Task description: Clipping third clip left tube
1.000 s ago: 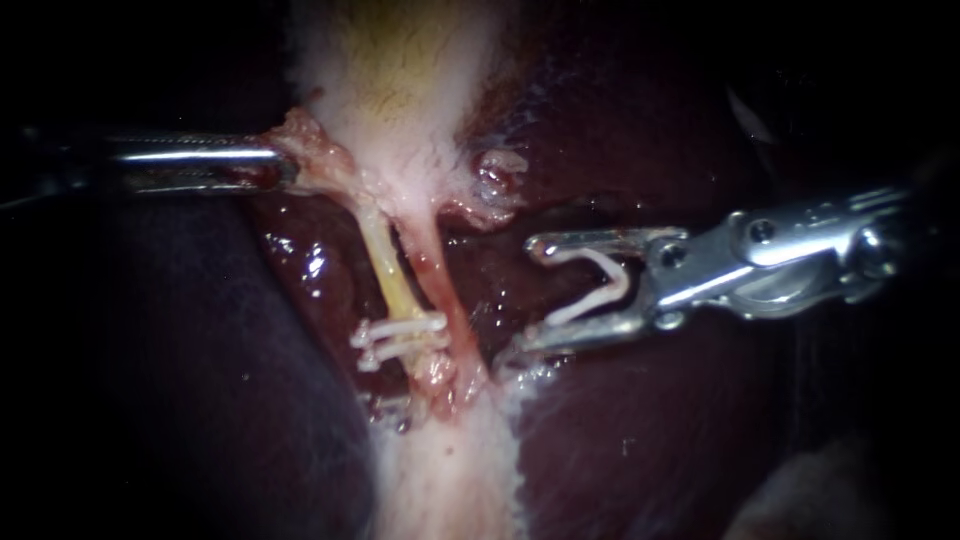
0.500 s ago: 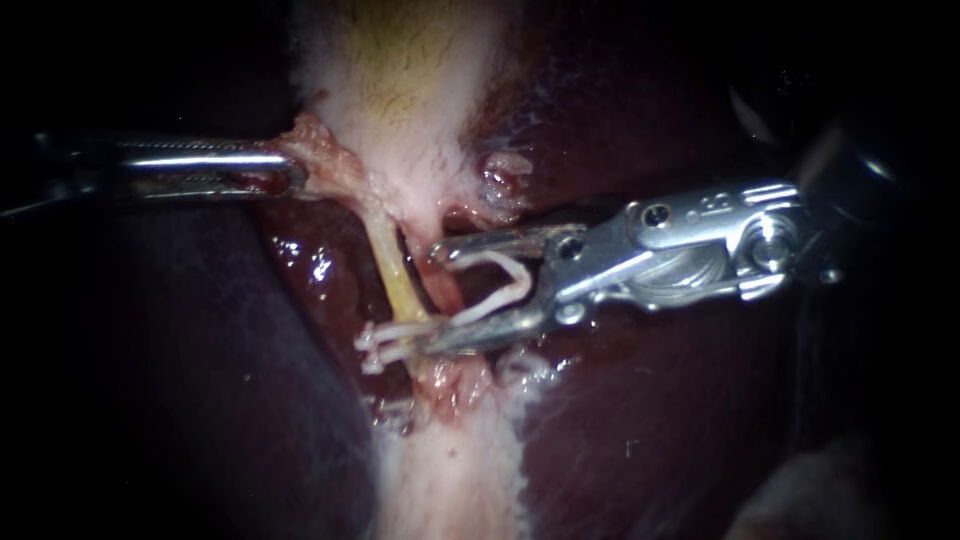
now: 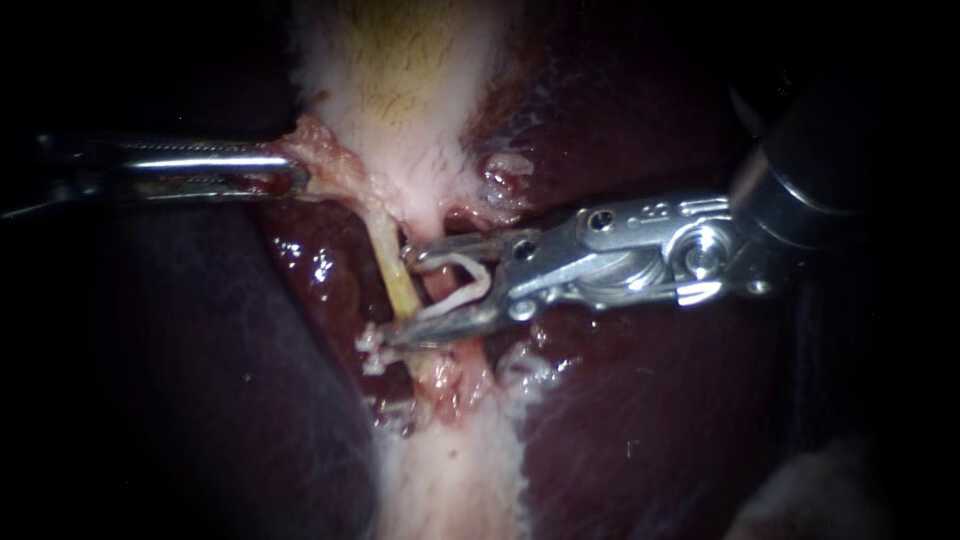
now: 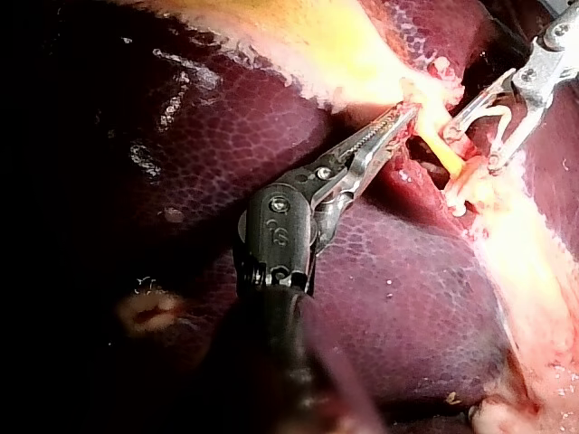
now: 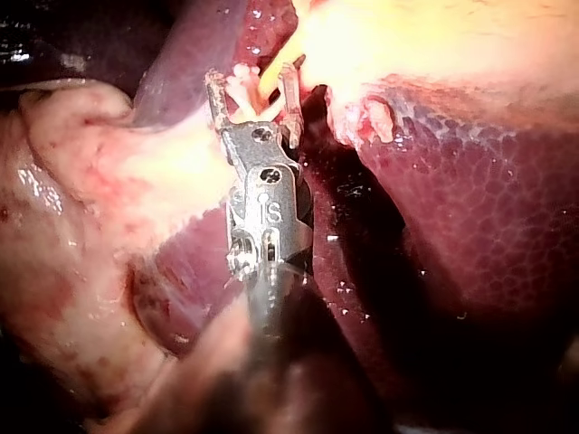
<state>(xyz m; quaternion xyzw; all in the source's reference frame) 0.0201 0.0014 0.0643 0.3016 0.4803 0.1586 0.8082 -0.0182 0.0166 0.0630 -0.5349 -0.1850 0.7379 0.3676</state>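
Observation:
The yellow left tube (image 3: 398,285) runs down from the gallbladder (image 3: 400,80), with the pink right tube (image 3: 438,288) beside it. Two white clips (image 3: 372,352) sit low on the left tube. My right instrument (image 3: 403,297) holds an open white clip (image 3: 462,285), its jaws wide apart. They straddle the right tube, and their tips reach the left tube just above the seated clips. My left instrument (image 3: 292,172) is shut on pale tissue (image 3: 325,165) at the gallbladder's base and holds it out to the left. The left tube (image 4: 441,152) also shows ahead of my left instrument (image 4: 400,119).
Dark red liver (image 3: 650,420) lies on both sides of the tubes. A pale tissue strip (image 3: 450,470) continues below the clips. A frayed stump (image 3: 505,170) sits above the right instrument's jaws. The right instrument (image 5: 253,98) shows its jaws around the yellow tube (image 5: 270,77).
My right instrument has moved left with its clip, from clear of the tubes to straddling them above the seated clips. The left instrument has kept its hold.

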